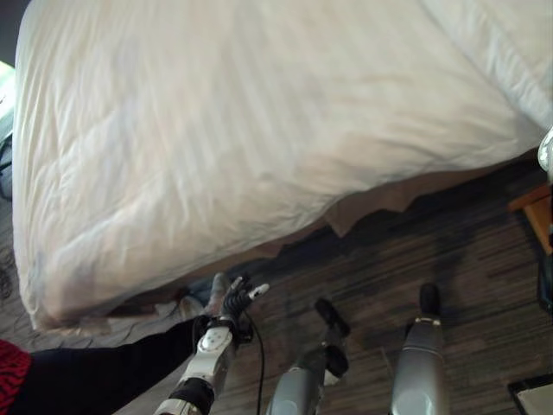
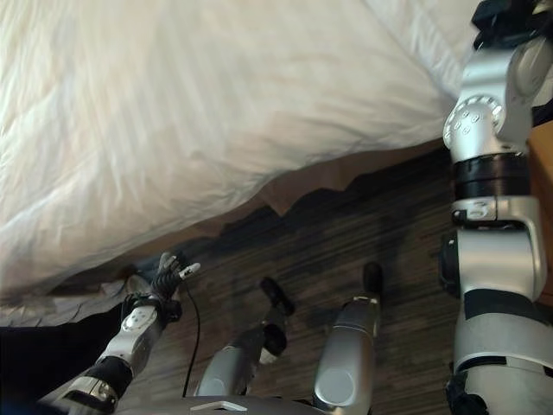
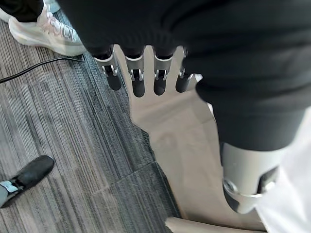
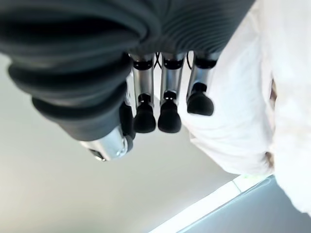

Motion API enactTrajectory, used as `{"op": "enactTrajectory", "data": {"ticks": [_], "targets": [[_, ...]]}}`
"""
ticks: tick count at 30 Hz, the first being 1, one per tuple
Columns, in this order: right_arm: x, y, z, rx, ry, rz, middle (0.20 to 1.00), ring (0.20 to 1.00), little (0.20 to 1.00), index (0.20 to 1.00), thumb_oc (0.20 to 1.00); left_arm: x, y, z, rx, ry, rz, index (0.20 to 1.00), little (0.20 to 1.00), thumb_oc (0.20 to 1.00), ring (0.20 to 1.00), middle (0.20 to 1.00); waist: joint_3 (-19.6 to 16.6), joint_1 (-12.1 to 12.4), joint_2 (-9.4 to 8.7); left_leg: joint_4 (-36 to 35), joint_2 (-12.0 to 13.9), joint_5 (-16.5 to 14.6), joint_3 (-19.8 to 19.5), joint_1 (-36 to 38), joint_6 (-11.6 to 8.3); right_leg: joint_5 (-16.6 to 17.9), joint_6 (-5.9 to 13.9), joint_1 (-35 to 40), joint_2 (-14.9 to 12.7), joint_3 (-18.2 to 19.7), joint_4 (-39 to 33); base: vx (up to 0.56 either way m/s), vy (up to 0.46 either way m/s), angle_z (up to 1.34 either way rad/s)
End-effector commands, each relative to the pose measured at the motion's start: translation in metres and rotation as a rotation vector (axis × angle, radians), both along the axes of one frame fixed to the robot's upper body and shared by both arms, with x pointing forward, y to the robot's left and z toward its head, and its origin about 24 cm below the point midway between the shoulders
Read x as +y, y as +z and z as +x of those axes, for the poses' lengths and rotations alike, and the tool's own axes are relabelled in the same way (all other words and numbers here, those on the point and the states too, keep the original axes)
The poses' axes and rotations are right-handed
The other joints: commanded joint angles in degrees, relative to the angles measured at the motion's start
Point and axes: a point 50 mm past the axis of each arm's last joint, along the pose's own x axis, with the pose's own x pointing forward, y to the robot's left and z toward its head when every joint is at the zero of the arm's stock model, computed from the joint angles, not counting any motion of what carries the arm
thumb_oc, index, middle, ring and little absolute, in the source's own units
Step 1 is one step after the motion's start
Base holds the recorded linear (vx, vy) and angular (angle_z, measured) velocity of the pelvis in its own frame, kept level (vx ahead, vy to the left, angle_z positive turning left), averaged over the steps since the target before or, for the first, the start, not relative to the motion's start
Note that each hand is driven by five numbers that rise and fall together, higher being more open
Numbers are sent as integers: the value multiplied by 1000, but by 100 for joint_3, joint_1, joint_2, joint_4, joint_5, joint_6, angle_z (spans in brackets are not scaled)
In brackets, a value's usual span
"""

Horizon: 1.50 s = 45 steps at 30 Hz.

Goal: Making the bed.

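A white striped duvet (image 1: 216,130) covers the bed and hangs over its near edge. A white pillow (image 1: 510,43) lies at the far right. My left hand (image 1: 235,303) is low beside the bed's near corner, just above the carpet, with straight fingers (image 3: 138,73) and nothing in it. Below it, in the left wrist view, hangs the beige bed skirt (image 3: 170,145). My right arm is raised at the right, and my right hand (image 4: 168,87) is up by the white bedding (image 4: 233,121), fingers closed and holding it.
A person stands at the lower left, with a dark sleeve or leg (image 1: 86,372) and a white shoe (image 3: 43,29) close to my left hand. A wooden bedside table (image 1: 540,212) stands at the right. Dark striped carpet (image 1: 449,251) runs along the bed.
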Motion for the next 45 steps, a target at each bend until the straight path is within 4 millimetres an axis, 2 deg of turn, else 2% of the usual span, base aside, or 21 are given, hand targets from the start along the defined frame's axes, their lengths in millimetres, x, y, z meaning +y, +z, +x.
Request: {"op": "enactTrajectory", "data": {"ticks": [1,5,9,10,14,15,19,20,21,22,23,26,28,30,34,36,37,41,42,44,45], "targets": [[-6,44,-20,-138,9,47,200,200,200,200,200,24,29,27,-116,43,48,1000,1000,1000,1000,1000,336,313,-73,36,623,-615,-321,575,-1186,1143,127,39,132,-109,-2297,-22,-5,-15],[-3,33,-5,-56,26,27,200,200,200,200,200,22,31,29,-125,38,33,1000,1000,1000,1000,1000,249,471,116,36,600,-548,-487,138,-1206,1201,97,-396,157,-25,-2292,-33,5,-11],[-10,-9,20,129,33,16,200,200,200,200,200,22,27,25,-124,66,-16,1000,1000,1000,1000,1000,383,435,250,36,666,-457,-422,0,-1231,1230,68,-546,218,53,-2291,-12,26,-10],[-12,-48,31,216,54,31,200,200,200,200,200,22,29,28,-132,102,-43,1000,1000,1000,1000,1000,425,377,210,36,698,-450,-394,29,-1226,1224,57,-509,275,23,-2290,-91,-31,0],[-17,-107,36,328,62,59,200,200,200,200,200,28,32,31,-146,163,-70,1000,1000,1000,1000,1000,473,231,69,36,740,-340,-282,62,-1168,1323,-8,-466,368,-49,-2263,-44,-26,0],[-25,-163,30,450,32,72,200,200,200,200,200,30,32,31,-147,204,-100,1000,1000,1000,1000,1000,461,119,-75,36,771,-363,-259,174,-1151,1297,-14,-354,406,-110,-2257,-25,-59,-5],[-21,-264,-4,866,-181,-326,200,200,200,200,200,23,33,32,-166,229,-150,1000,1000,1000,1000,1000,386,-142,-558,88,864,-476,-187,673,-1107,1229,-38,128,439,-294,-2244,2,-101,-5],[-8,-289,-18,928,-169,-438,200,200,200,200,200,20,30,28,-160,240,-169,1000,1000,1000,1000,1000,348,-284,-825,147,867,-587,-161,973,-1051,1213,-47,433,471,-361,-2236,24,-79,-8],[-8,-291,-19,932,-169,-437,322,322,322,322,322,20,30,27,-157,240,-167,1000,1000,1000,1000,1000,379,-283,-843,143,863,-593,-157,1029,-1051,1208,-42,487,468,-359,-2241,29,-106,-15],[14,-311,-33,976,-138,-598,1000,1000,1000,1000,1000,20,30,25,-163,254,-168,1000,1000,1000,1000,1000,381,-416,-1117,460,890,-896,-120,1331,-1001,1169,-54,830,490,-392,-2221,97,-44,-21],[21,-322,-41,1010,-123,-675,1000,1000,1000,1000,1000,19,29,23,-162,250,-168,1000,1000,1000,1000,1000,388,-444,-1231,778,942,-1261,-156,1571,-1042,1067,-9,1128,459,-409,-2243,95,-91,-22],[47,-338,-49,1033,-53,-834,1000,1000,1000,1000,1000,11,32,25,-178,219,-162,1000,1000,1000,1000,1000,449,-520,-1568,1857,982,-1932,-303,1943,-1003,1033,-124,1582,373,-578,-2090,-41,-92,-24],[56,-338,-52,1019,-38,-884,1000,1000,1000,1000,1000,6,35,26,-192,196,-152,1000,1000,1000,1000,1000,447,-578,-1748,2078,892,-1903,-391,2035,-957,1099,-250,1698,336,-726,-2014,-116,-102,20],[75,-340,-58,982,-3,-987,1000,1000,1000,1000,1000,-4,39,24,-208,120,-90,1000,1000,1000,1000,1000,103,-778,-1858,1637,752,-2122,-264,2691,-878,1170,-227,1892,331,-1007,-1973,-26,40,60],[88,-336,-67,921,-22,-1059,1000,1000,1000,1000,1000,-9,63,28,-313,29,16,1000,1000,1000,1000,1000,-159,-865,-2036,804,598,-1888,-262,3157,-777,1306,-97,1930,231,-1219,-1742,-90,61,49],[104,-335,-67,879,-13,-1066,1000,1000,1000,1000,1000,-7,92,31,-439,-19,133,1000,1000,1000,1000,1000,-193,-818,-2264,189,497,-1695,-384,3419,-709,1682,290,1847,159,-1022,-1206,-150,6,50],[105,-335,-66,879,-13,-1065,1000,1000,1000,1000,1000,-7,92,30,-438,-18,135,1000,1000,1000,1000,1000,-185,-815,-2278,169,484,-1683,-380,3440,-707,1679,291,1852,153,-1014,-1199,-209,6,36],[122,-340,-72,862,25,-1035,1000,1000,1000,1000,1000,-7,113,27,-534,-56,245,1000,1000,1000,1000,1000,-187,-627,-2314,100,520,-1492,-631,3267,-550,1201,256,1915,462,-598,-536,-261,103,47],[127,-341,-72,852,30,-1013,1000,1000,1000,1000,1000,-5,124,21,-583,-67,280,1000,1000,1000,1000,1000,-219,-424,-2260,142,548,-1488,-691,3192,-401,794,66,2127,635,-567,155,-250,81,25],[134,-334,-74,811,38,-993,1000,1000,1000,1000,1000,-3,133,13,-617,-77,291,1000,1000,1000,1000,1000,-534,-139,-2443,265,484,-1469,-714,3006,-389,198,-246,3098,688,-925,-547,-160,1,13],[134,-334,-75,812,40,-992,1000,1000,1000,1000,1000,-2,132,13,-616,-77,293,1000,1000,1000,1000,1000,-545,-150,-2440,270,504,-1442,-726,2986,-397,248,-265,3124,711,-950,-620,39,-48,22]]}}
